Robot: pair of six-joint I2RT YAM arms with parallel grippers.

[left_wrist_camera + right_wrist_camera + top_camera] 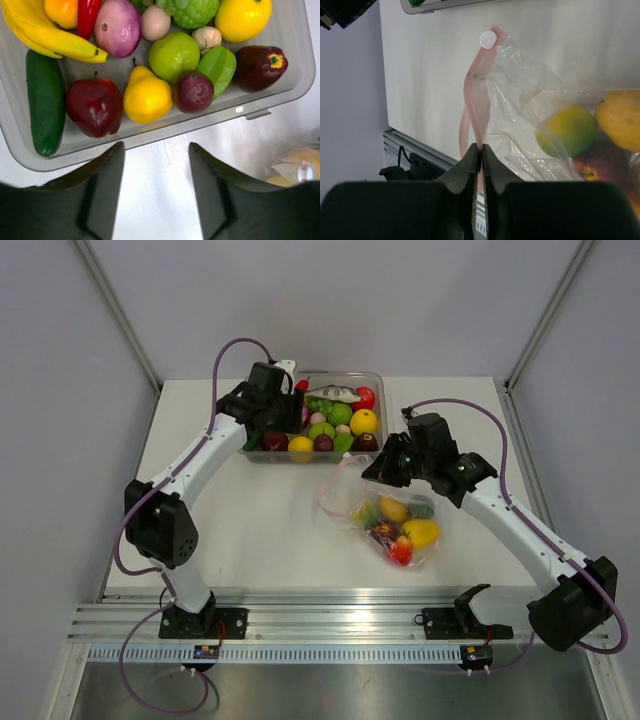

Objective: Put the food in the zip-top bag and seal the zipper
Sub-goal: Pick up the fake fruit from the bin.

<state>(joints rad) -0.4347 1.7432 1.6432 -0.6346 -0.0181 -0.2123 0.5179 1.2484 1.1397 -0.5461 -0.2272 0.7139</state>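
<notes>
R pincer (480,152) clenched on zipper (471,95), prob to hold it open; zip-top bag (395,523) lies part-filled on worktop (250,530); L pincer (156,170) released, poised at tub (287,92) edge for more food (146,95)

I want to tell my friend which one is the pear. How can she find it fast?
Look at the clear plastic tub at the far side of the white table. In the row along its near wall, the pear lies between a dark red apple and a small dark purple fruit. It is the only yellow thing in that row, fat below and narrow on top.
</notes>
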